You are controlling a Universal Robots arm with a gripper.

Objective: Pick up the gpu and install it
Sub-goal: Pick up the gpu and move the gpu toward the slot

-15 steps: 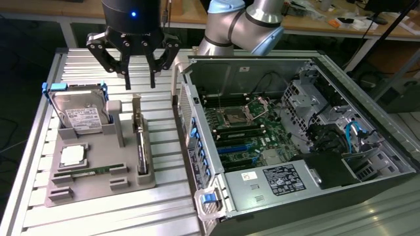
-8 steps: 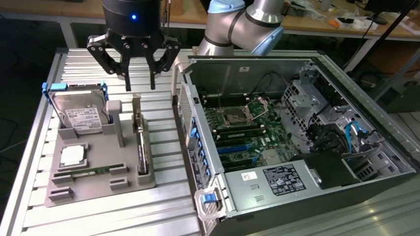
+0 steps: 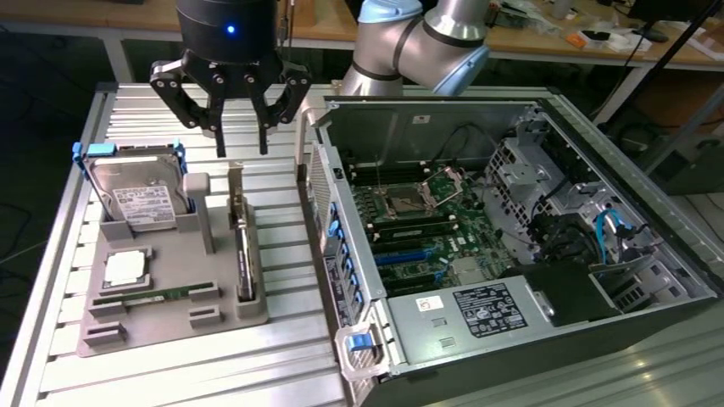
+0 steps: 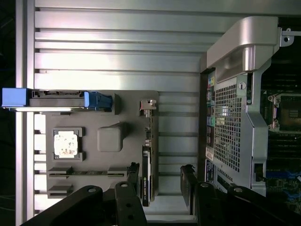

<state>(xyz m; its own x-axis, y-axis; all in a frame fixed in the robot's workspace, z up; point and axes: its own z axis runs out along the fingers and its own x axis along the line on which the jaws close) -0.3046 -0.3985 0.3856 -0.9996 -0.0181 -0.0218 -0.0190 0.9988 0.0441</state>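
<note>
A: One card was the story: the gpu (image 3: 242,254) stood on its long edge in a slot along the tray (image 3: 158,326) edge nearest the computer case (image 3: 328,195), untouched and not yet installed.

B: And the gripper (image 3: 241,146)?

A: Partly open with nothing in it, hanging above the tray's far end. It was roughly in line with the card and well clear of it. From the wrist, the card's end showed between the fingers (image 4: 188,183), closer to one than the other.

B: How would that card handle, by your reckoning?

A: Stiff and flat, I'd say, and moderate in weight. It's delicate, though, with board parts that wouldn't like a hard squeeze. Best taken across its thin width on the upper edge, near the middle so it wouldn't tip, and away from the contact edge down in the slot.

B: Neighbours?

A: A hard drive (image 3: 142,199) in its blue caddy sat at the tray's far corner on the exterior view's left. A processor (image 3: 125,270) lay mid-tray and a RAM stick (image 3: 153,297) toward the near edge. It all sat on the slatted table (image 3: 283,356), the case lying open beside the tray.
</note>
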